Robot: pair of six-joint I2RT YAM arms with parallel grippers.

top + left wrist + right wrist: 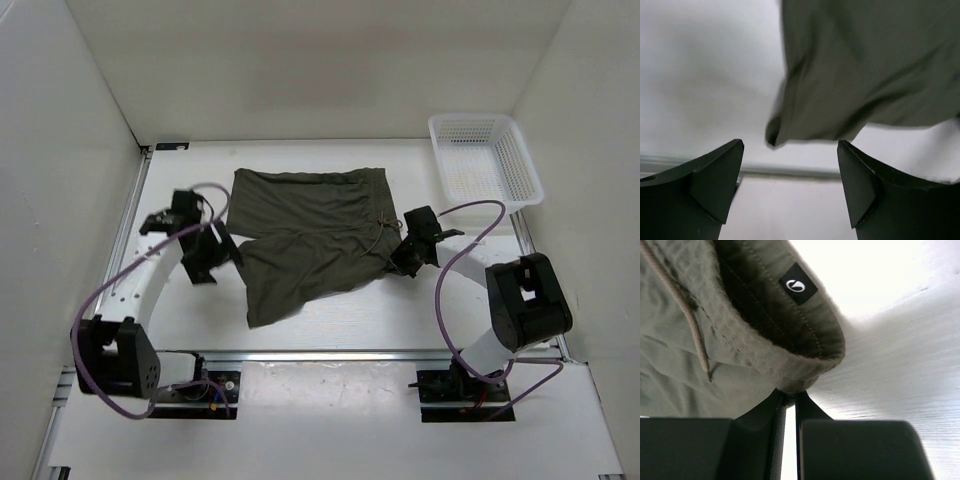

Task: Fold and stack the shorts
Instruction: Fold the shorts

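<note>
Right wrist view: my right pincer [791,396] grips the dark olive-green soft fabric shorts [740,357] at the waistband [805,340], apparently starting the fold; next, bring the left pincer to the near leg's hem.

Plain white walls [300,60] enclose the white table [330,320] on three sides; a metal rail [330,353] runs along its near edge, under even, soft light.

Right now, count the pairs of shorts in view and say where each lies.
1. The shorts lie spread across the middle of the table, waistband edge pinched in the right pincer. None shows in the basket; folded layers could hide another.
</note>
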